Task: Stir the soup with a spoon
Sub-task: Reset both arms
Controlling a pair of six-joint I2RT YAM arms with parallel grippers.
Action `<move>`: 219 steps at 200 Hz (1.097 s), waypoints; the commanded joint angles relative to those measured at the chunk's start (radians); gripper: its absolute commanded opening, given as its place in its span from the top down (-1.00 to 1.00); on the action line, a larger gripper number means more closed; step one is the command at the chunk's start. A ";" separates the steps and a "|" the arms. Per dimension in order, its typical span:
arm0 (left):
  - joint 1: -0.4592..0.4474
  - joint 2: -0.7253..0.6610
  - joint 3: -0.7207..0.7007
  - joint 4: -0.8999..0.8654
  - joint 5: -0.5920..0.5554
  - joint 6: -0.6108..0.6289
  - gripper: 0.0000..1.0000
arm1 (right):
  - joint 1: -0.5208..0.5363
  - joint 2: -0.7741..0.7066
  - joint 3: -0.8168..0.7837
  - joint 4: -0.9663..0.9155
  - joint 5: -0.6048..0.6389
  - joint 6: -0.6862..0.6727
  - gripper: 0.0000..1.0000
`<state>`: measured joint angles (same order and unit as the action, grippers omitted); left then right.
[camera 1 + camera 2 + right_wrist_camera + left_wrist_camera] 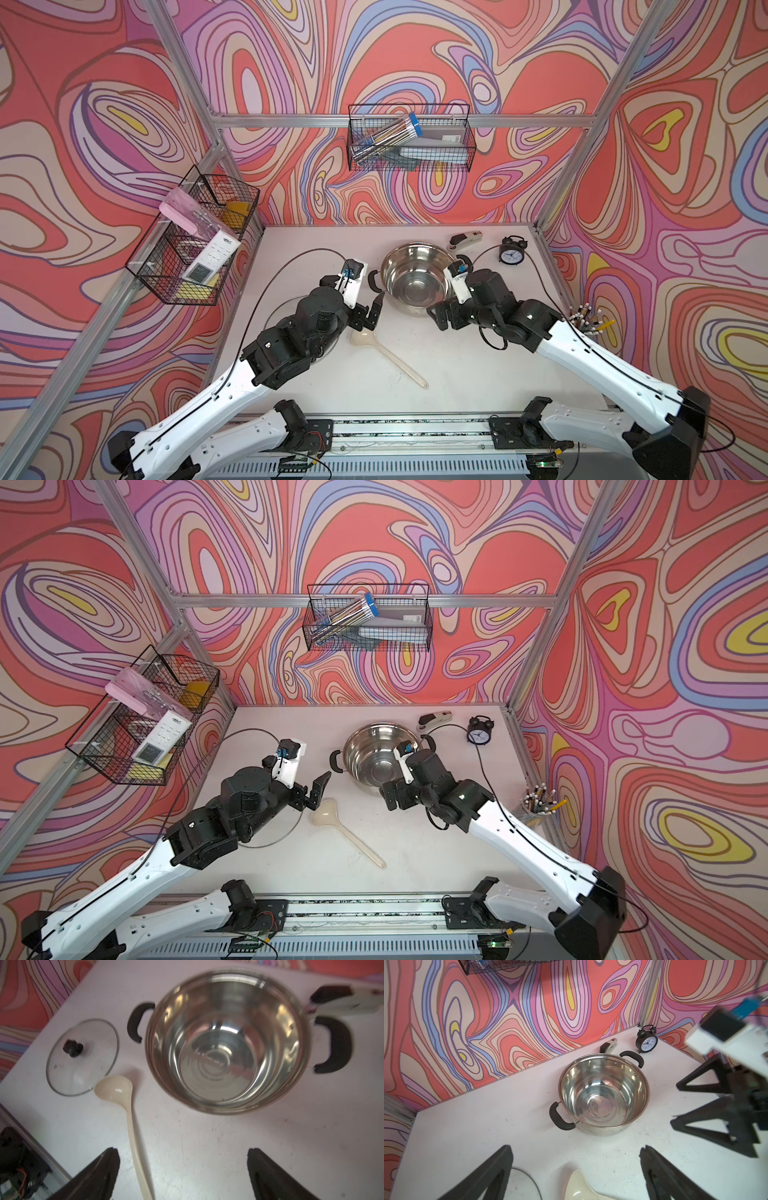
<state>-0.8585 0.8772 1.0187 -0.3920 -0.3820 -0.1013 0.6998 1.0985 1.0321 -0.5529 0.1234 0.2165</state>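
The round shiny stainless-steel pot with two black side handles (415, 280) is standing uncovered toward the white table's (478, 374) 12 o'clock edge. The cream-beige plastic ladle (390, 358) is lying flat at the pot's 7 o'clock, its handle pointing to 4 o'clock. The left gripper (575, 1154) and right gripper (184, 1153) are both gaping wide, holding nothing.

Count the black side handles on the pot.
2. One handle is on the side of the pot facing the left gripper; the other handle is on the opposite side, by the stapler. None appear hidden.
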 commanded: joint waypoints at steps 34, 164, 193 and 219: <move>0.240 0.080 -0.095 0.278 -0.144 0.013 -0.98 | -0.214 0.145 -0.023 0.471 0.336 -0.110 -0.96; 0.685 0.428 -0.669 1.071 -0.001 0.035 -0.98 | -0.573 0.554 -0.508 1.388 0.239 -0.237 -0.96; 0.693 0.523 -0.626 1.143 0.024 0.141 -0.98 | -0.663 0.561 -0.511 1.372 0.096 -0.165 -0.96; 0.761 0.634 -0.700 1.380 0.136 0.119 -0.98 | -0.673 0.589 -0.608 1.569 0.003 -0.197 -0.96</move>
<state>-0.1532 1.4357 0.3683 0.6888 -0.3523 -0.0036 0.0299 1.6726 0.4870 0.8425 0.2573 0.0238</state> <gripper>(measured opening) 0.990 0.982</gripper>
